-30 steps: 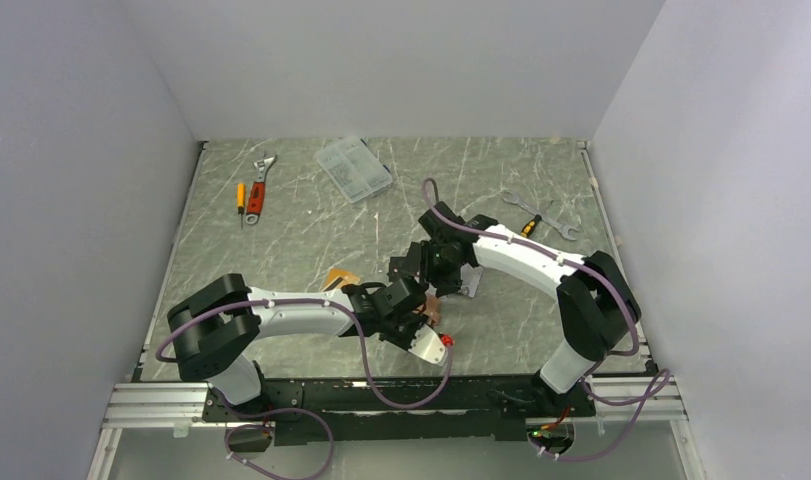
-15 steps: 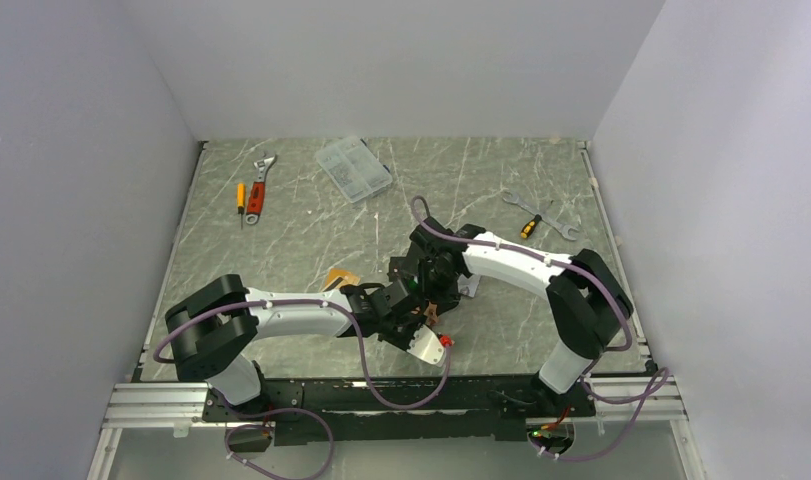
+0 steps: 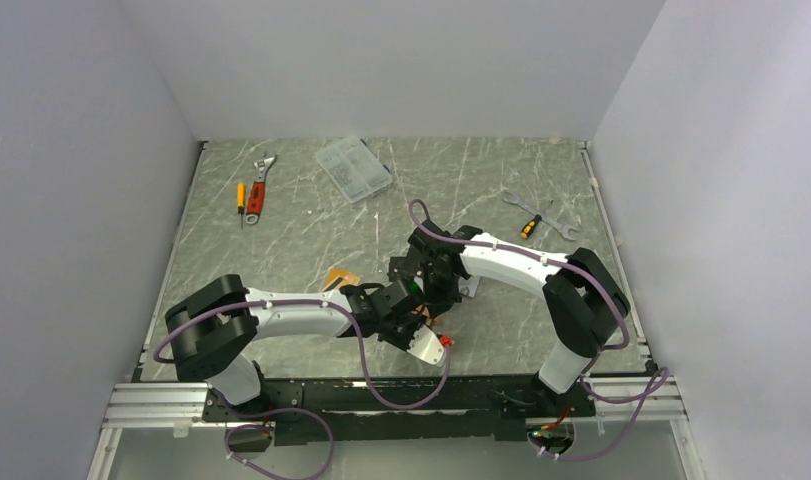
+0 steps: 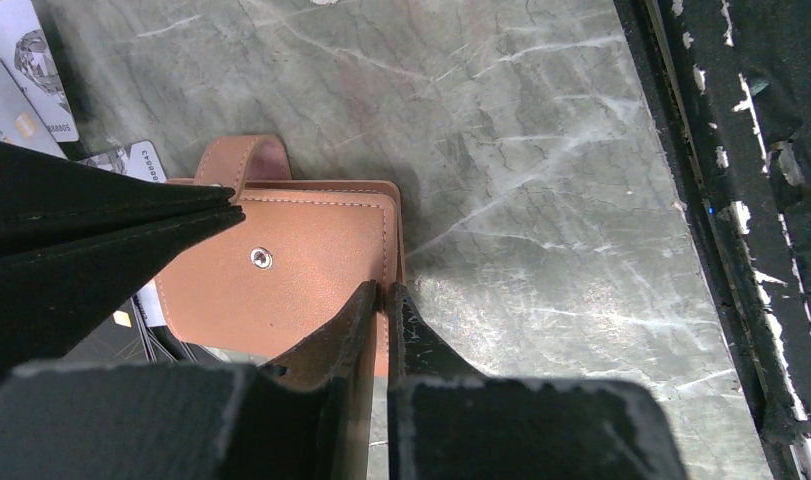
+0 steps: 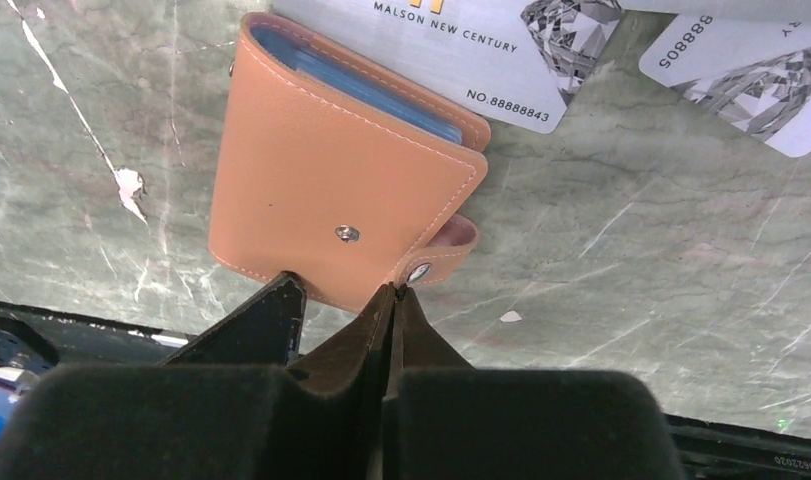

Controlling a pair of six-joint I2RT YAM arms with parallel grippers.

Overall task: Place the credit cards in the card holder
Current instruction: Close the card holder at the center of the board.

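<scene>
Down at the near middle of the grey marble-look table (image 3: pixel 281 220), we've got both arms on the salmon-pink leather-look folding card holder (image 5: pixel 331 180), lying flat and folded. The left gripper (image 4: pixel 386 297) is pinched nearly closed on one edge. The right gripper (image 5: pixel 393 295) is fully closed, tips touching the unsnapped tab (image 5: pixel 436 255) from the opposite side; we can't tell if it caught anything. The silver-grey printed cards (image 5: pixel 461 50) lie just beyond the holder's far, pale-blue edge, so we'd guess the right arm lifts the cover.
</scene>
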